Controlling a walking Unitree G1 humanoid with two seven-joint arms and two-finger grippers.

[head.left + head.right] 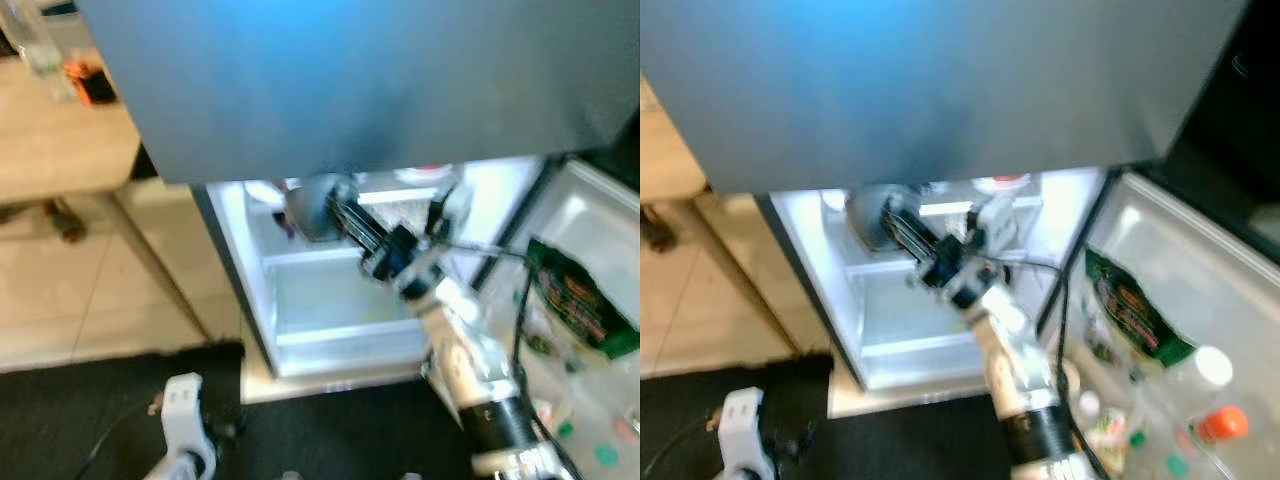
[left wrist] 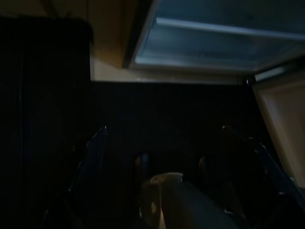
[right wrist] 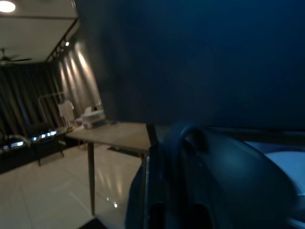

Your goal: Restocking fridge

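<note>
The right gripper pinches a round grey item just inside the open fridge.

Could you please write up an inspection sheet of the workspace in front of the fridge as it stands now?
Surface: lit fridge shelves, only the lower one bare.
Job's things: round grey item held at the top of the fridge opening; what it is cannot be told.
Clutter: green packet and bottles in the open door rack.
Grippers: right gripper shut on the grey item; left gripper hangs idle, fingers apart.
Cables: black cable runs along the right arm.
Surroundings: wooden table on the left, dark mat below.
</note>
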